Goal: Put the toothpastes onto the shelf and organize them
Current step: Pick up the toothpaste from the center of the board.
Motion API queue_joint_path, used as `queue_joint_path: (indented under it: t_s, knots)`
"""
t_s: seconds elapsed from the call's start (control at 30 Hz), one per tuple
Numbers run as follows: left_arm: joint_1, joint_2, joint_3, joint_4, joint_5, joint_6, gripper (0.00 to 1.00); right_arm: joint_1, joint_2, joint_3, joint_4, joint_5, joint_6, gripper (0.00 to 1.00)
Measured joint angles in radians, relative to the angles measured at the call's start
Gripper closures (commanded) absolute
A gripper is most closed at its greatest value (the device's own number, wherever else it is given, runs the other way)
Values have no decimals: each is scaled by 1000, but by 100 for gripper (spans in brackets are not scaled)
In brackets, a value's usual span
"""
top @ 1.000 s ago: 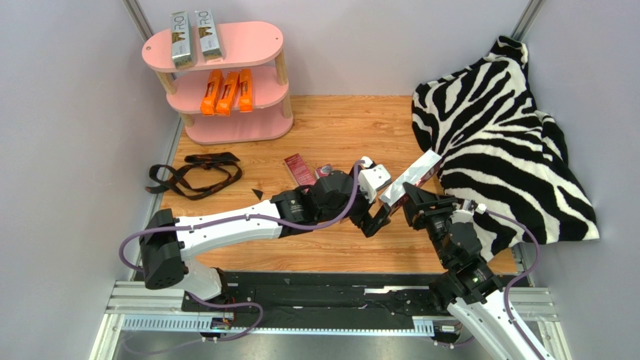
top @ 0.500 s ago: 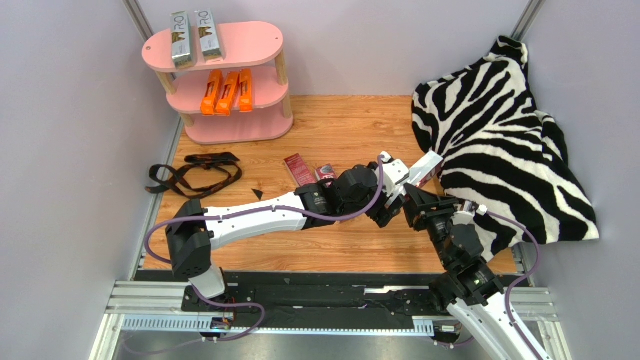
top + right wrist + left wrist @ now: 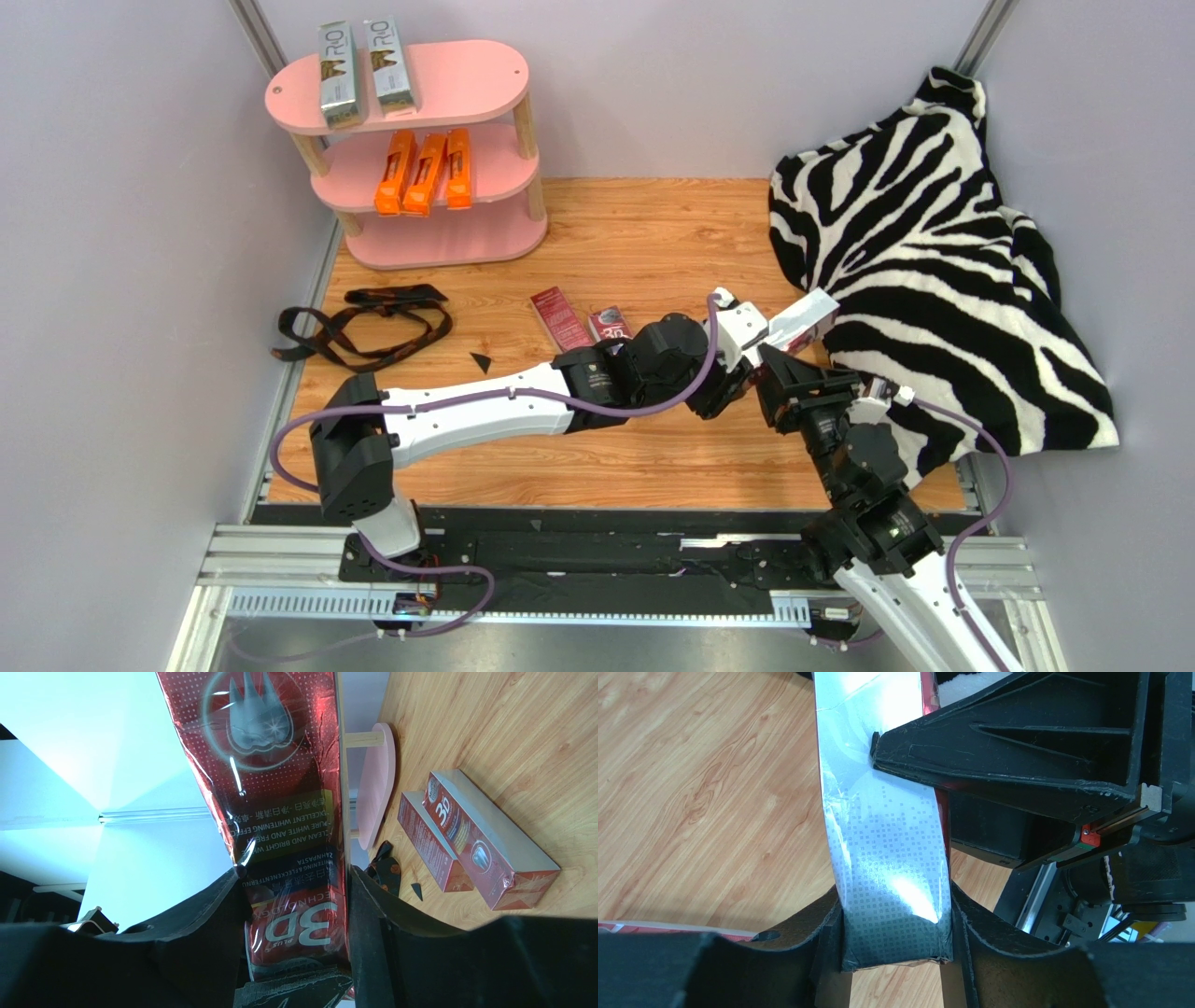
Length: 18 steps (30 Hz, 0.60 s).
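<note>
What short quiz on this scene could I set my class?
1. True or false: the top board of the shelf holds the orange cartons.
2. How many red cartons lie on the table? A one, B two, C three.
3. Is the raised carton clamped by the left gripper, the right gripper, or both?

Key
1. False: two silver cartons lie there; the orange ones are on the middle board.
2. B.
3. Both, the left at one end, the right nearer the middle.
</note>
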Motion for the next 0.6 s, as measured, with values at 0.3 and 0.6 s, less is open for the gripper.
queue_joint_path:
  t_s: [0.3,0.6]
  knots:
    - [64,-29,-43,-4,69,-43,71,0,-39,2,-1,-1,-10,0]
    - [268,-181,-261,50,261,-194,71,0,-39,74,-15,-3,-80,0]
